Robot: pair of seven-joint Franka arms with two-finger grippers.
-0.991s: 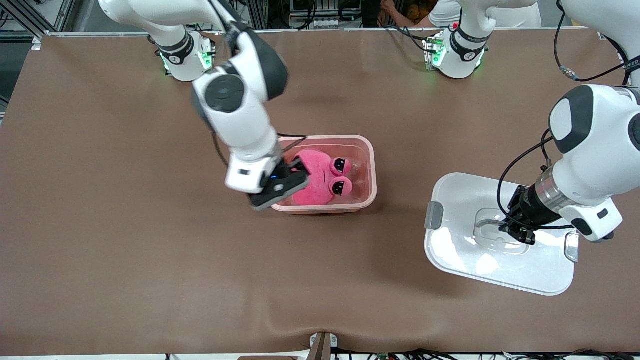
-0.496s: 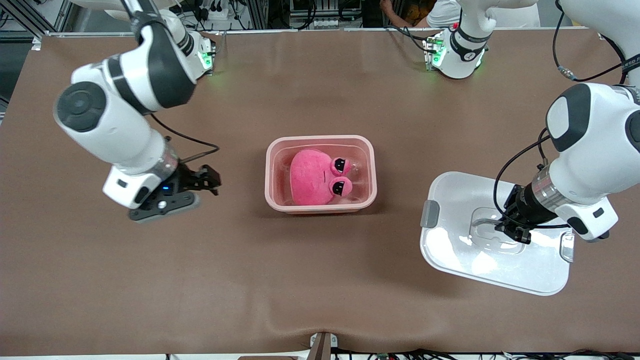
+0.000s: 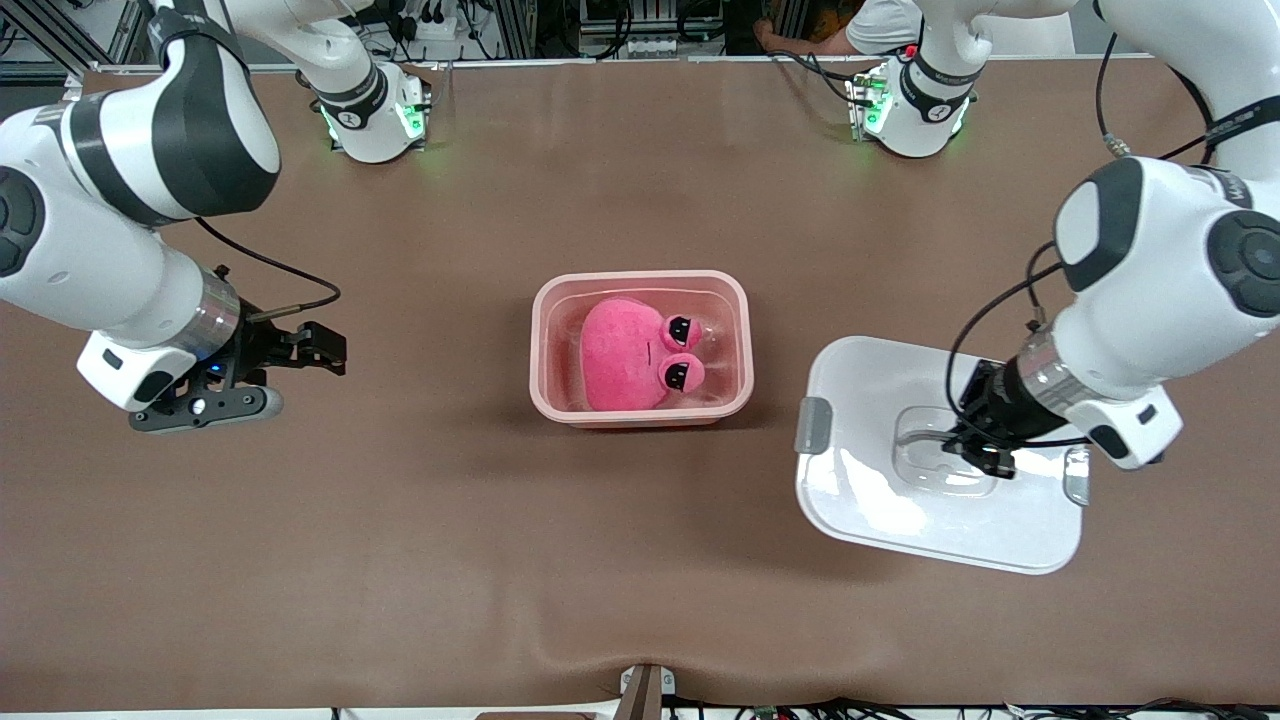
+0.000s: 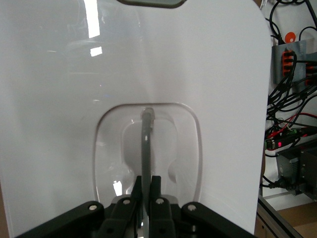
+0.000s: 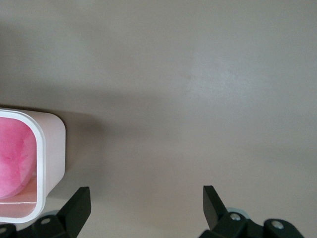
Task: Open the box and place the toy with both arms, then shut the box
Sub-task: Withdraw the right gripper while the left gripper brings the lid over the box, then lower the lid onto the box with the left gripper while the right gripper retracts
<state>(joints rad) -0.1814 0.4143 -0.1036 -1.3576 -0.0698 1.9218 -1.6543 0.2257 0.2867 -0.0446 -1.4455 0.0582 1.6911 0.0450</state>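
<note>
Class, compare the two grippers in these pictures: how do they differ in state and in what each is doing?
The left gripper is shut on the lid's handle; the right gripper is open and holds nothing.
The left gripper is over the white lid, toward the left arm's end of the table; the right gripper is over bare table, at the right arm's end, away from the box.
Both are black and two-fingered.

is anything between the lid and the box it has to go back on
Nothing visible. The lid, held by its handle in the left tool, has bare table between it and the open box. The right tool hangs open toward the right arm's end.
</note>
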